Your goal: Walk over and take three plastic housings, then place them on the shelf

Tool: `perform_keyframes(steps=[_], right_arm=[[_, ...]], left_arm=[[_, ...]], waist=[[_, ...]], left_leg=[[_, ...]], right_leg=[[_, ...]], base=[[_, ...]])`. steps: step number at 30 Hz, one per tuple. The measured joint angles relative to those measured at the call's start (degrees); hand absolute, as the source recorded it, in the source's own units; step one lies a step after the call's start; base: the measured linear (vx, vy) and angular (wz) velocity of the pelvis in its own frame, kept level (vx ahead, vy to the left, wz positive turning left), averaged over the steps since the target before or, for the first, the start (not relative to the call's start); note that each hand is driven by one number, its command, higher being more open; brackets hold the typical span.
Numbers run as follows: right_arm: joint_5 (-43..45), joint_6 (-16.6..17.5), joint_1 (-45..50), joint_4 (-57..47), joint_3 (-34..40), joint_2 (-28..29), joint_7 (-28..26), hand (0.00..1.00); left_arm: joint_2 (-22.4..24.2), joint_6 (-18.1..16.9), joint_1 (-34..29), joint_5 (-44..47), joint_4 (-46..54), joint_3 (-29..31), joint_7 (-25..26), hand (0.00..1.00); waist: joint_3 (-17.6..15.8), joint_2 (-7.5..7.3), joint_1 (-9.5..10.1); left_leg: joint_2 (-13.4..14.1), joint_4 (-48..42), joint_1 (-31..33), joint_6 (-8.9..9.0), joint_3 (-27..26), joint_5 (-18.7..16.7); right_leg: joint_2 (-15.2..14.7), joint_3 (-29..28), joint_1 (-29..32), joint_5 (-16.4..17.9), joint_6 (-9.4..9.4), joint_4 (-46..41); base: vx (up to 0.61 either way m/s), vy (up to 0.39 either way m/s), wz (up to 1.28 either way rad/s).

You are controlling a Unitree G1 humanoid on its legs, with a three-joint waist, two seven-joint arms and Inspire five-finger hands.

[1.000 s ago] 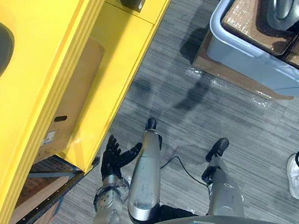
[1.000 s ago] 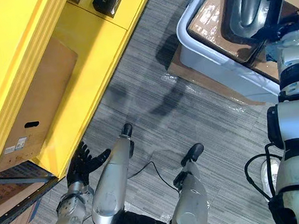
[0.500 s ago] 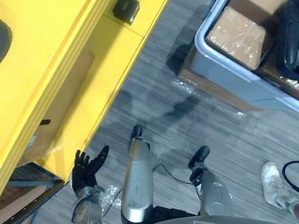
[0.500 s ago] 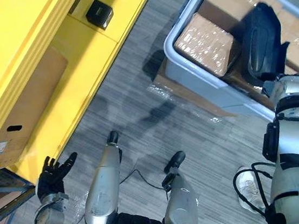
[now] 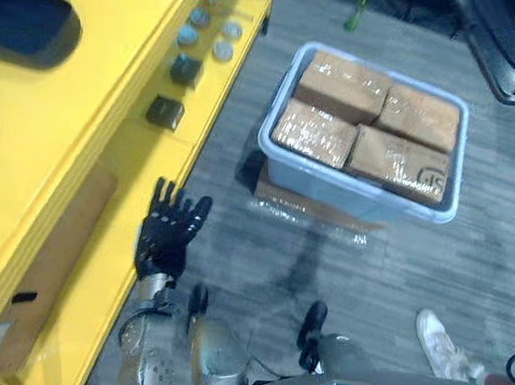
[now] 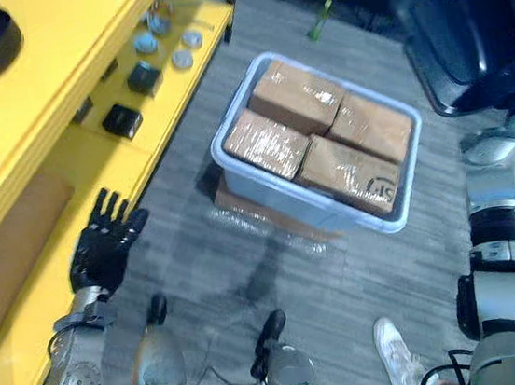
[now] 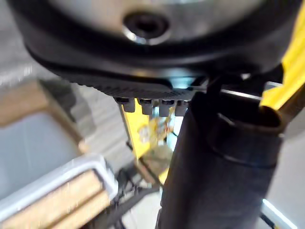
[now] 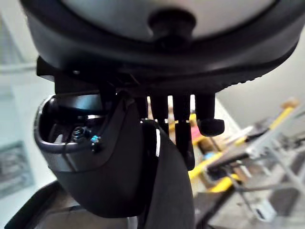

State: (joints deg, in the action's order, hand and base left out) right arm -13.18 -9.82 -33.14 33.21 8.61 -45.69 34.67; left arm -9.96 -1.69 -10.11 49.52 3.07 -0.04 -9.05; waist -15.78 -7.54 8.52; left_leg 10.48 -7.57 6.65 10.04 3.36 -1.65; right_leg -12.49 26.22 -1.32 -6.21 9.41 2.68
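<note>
A large dark plastic housing (image 6: 464, 36) hangs at the far right, beyond the grey bin, with my right arm reaching up to it. My right hand (image 8: 157, 109) has its fingers curled against the housing's dark curved shell (image 8: 95, 162). My left hand (image 5: 170, 231) is raised in front of the yellow shelf (image 5: 97, 184), palm away, fingers spread and holding nothing. Two more dark housings (image 5: 11, 21) lie on the shelf's upper level at the top left.
A grey bin (image 5: 282, 161) holding several wrapped cardboard boxes (image 5: 343, 83) stands on the floor in the middle. The shelf's lower level carries a small black box (image 5: 165, 112) and round discs (image 5: 211, 40). A person's white shoe (image 5: 441, 344) is at the lower right.
The whole picture has shifted, so the camera moved. The housing that lay on the boxes now hangs to the right of the bin. My left hand has risen with its fingers spread.
</note>
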Motion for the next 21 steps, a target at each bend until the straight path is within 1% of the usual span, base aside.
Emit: perform_keyframes(steps=[1,2,4,6,7,8,12,13,14,16,17,19,20,21], right_arm=[[-2.86,1.78,0.78,-3.04,-0.32,1.24,0.13,0.00],[-4.26,2.43,0.91,-4.54,-0.63,1.74,0.13,0.00],[-9.06,5.08,1.03,-9.87,-1.67,2.96,0.30,0.00],[-11.08,6.49,1.03,-12.55,-2.76,3.00,0.71,0.00],[-11.75,7.85,1.18,-14.35,-3.57,3.16,1.23,0.00],[-13.56,8.61,1.68,-16.42,-3.70,3.72,1.67,0.00],[-13.68,11.81,5.19,-22.24,-3.71,7.32,2.62,0.00],[-14.37,12.98,6.88,-23.68,-3.71,8.99,3.13,0.00],[-15.25,13.27,7.93,-24.59,-3.67,9.84,3.41,0.00],[-16.34,15.82,10.48,-25.68,-4.02,13.54,3.71,0.00],[-16.84,16.17,10.74,-25.77,-4.19,14.65,3.70,0.00],[-17.63,16.81,12.68,-27.75,-5.37,17.82,3.43,0.00],[-17.63,16.90,12.85,-27.93,-5.91,18.43,3.17,0.00],[-17.71,17.09,13.17,-27.98,-7.01,19.40,2.97,0.00]], left_arm=[[0.83,3.19,1.73,3.82,0.09,-0.79,-0.37,1.00],[1.22,4.57,2.38,5.52,0.10,-1.40,-0.38,1.00],[1.69,9.39,4.63,10.87,0.10,-3.93,-0.36,1.00],[1.66,11.47,6.12,13.06,0.08,-5.44,-0.24,1.00],[1.65,12.33,7.13,14.67,-0.01,-6.75,0.03,1.00],[1.70,12.59,8.29,15.88,-0.27,-8.15,0.66,1.00],[1.90,12.49,10.97,18.66,-1.37,-9.71,3.42,1.00],[2.00,11.83,11.45,20.08,-1.61,-9.90,4.11,1.00],[2.16,11.53,11.77,20.59,-1.83,-10.20,4.27,1.00],[2.57,9.21,13.25,22.99,-3.09,-10.62,5.47,1.00],[2.61,8.53,13.38,23.08,-3.11,-10.71,5.73,1.00],[2.97,5.78,14.21,24.38,-3.16,-11.45,6.01,1.00],[3.16,5.09,14.30,24.42,-3.16,-11.80,6.00,1.00],[3.42,3.52,14.65,24.67,-3.18,-12.76,6.00,1.00]], waist=[[0.83,0.07,-0.63],[1.16,0.15,-0.95],[2.41,0.29,-1.94],[2.47,0.23,-2.55],[2.66,0.16,-2.96],[2.82,0.20,-3.59],[4.93,0.33,-4.94],[5.71,0.44,-5.64],[6.09,0.54,-5.81],[6.63,0.93,-6.36],[6.73,1.02,-6.68],[7.08,1.34,-7.27],[7.21,1.42,-7.38],[7.51,1.64,-7.35]], left_leg=[[0.12,0.95,-1.84,0.12,-0.45,0.09],[0.16,1.21,-2.50,0.13,-0.70,0.10],[0.28,2.57,-4.76,0.12,-2.40,0.11],[0.25,2.94,-5.98,0.13,-3.09,0.10],[0.22,2.98,-6.75,0.13,-3.57,0.10],[0.20,3.01,-7.40,0.13,-3.93,0.10],[0.22,3.05,-8.13,0.17,-4.85,0.06],[0.22,3.05,-8.21,0.20,-4.86,0.03],[0.22,3.05,-8.23,0.21,-4.89,0.02],[0.29,3.04,-9.15,0.28,-5.48,-0.09],[0.32,2.94,-9.22,0.28,-5.58,-0.17],[0.37,2.73,-9.21,0.27,-5.88,-0.21],[0.39,2.73,-9.21,0.26,-5.96,-0.21],[0.42,2.71,-9.21,0.26,-6.10,-0.20]], right_leg=[[0.12,0.00,-1.34,0.02,-0.03,0.47],[0.12,-0.01,-1.81,0.05,-0.07,0.49],[0.04,-0.68,-2.34,0.06,-0.09,0.47],[-0.05,-1.28,-2.97,0.06,-0.09,0.46],[-0.14,-1.46,-3.40,0.06,-0.09,0.46],[-0.19,-1.54,-3.91,0.08,-0.12,0.46],[-0.23,-2.29,-3.94,0.10,-0.15,0.36],[-0.26,-2.28,-3.98,0.10,-0.16,0.25],[-0.26,-2.29,-3.98,0.10,-0.15,0.24],[-0.32,-2.90,-4.15,0.15,-0.23,-0.30],[-0.34,-2.96,-4.14,0.18,-0.26,-0.45],[-0.37,-3.07,-4.02,0.16,-0.35,-0.51],[-0.37,-3.15,-3.96,0.10,-0.44,-0.51],[-0.33,-3.31,-3.85,-0.05,-0.63,-0.49]], base=[[0.12,-0.026,-0.15],[0.07,-0.006,-0.20],[0.04,0.019,-0.25],[0.02,0.029,-0.18],[0.00,0.031,-0.16],[-0.01,0.032,-0.12],[-0.02,0.023,-0.10],[-0.04,0.023,-0.07],[-0.04,0.021,-0.03],[-0.05,0.022,-0.12],[-0.07,0.021,-0.11],[-0.09,0.020,-0.06],[-0.06,0.015,-0.07],[-0.04,0.014,-0.04]])
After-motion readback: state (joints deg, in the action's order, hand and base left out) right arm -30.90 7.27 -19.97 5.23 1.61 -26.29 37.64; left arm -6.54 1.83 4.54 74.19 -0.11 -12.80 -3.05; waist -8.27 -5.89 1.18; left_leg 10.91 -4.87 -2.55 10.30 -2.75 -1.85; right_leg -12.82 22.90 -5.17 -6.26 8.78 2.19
